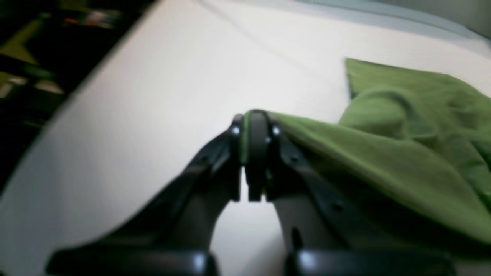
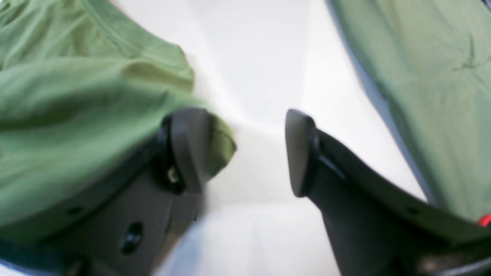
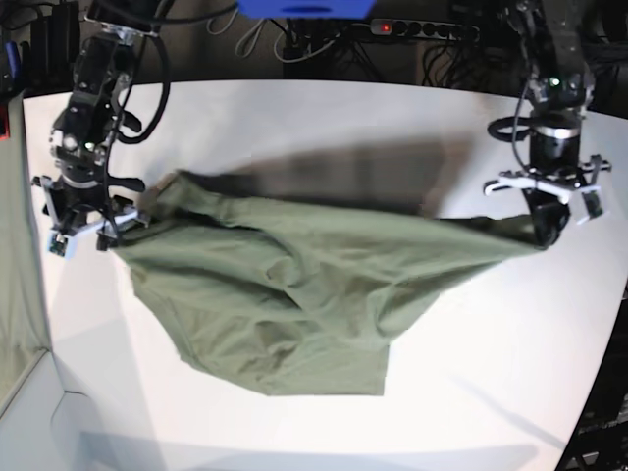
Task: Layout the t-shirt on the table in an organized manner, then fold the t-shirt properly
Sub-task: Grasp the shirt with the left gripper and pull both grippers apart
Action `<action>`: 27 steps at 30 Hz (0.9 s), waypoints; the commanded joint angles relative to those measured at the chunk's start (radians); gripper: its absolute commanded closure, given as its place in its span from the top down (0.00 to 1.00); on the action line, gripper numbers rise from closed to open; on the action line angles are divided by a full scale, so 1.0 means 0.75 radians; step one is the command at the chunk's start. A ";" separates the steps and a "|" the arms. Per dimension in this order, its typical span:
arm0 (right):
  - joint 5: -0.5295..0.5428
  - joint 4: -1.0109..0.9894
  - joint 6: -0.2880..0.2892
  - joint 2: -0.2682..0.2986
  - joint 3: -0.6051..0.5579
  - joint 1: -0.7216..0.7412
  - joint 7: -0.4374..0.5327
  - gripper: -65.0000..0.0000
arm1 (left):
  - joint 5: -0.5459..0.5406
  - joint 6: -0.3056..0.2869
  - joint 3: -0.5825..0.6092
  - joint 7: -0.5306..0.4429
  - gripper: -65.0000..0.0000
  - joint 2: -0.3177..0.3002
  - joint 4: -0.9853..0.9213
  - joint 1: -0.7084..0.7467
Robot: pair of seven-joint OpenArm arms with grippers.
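The olive-green t-shirt is stretched across the white table between my two grippers, and its lower part sags in wrinkled folds toward the front. My left gripper is shut on one end of the shirt. In the left wrist view its closed tips pinch the fabric edge, and the shirt trails to the right. My right gripper is at the shirt's other end. In the right wrist view the right gripper stands partly open, with shirt fabric draped over one finger and bare table in the gap.
Cables and dark equipment line the table's far edge. A pale green surface lies beside the table at the left and also shows in the right wrist view. The table's edge drops to a dark floor near my left gripper.
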 commanded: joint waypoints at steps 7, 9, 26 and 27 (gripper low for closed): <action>0.000 0.020 0.000 0.013 0.000 0.007 0.038 0.50 | -0.002 0.000 -0.233 -0.024 0.00 0.008 0.019 0.281; 0.002 0.018 0.002 0.013 -0.004 0.005 0.038 0.50 | -0.002 0.000 -0.227 -0.024 0.00 0.014 0.015 0.354; 0.004 0.020 0.004 -0.032 -0.082 -0.036 0.038 0.50 | -0.002 -0.002 -0.215 0.256 0.63 0.141 -0.038 0.381; 0.004 0.020 0.004 -0.028 -0.096 -0.027 0.038 0.50 | -0.002 -0.002 -0.215 0.256 0.65 0.139 -0.022 0.381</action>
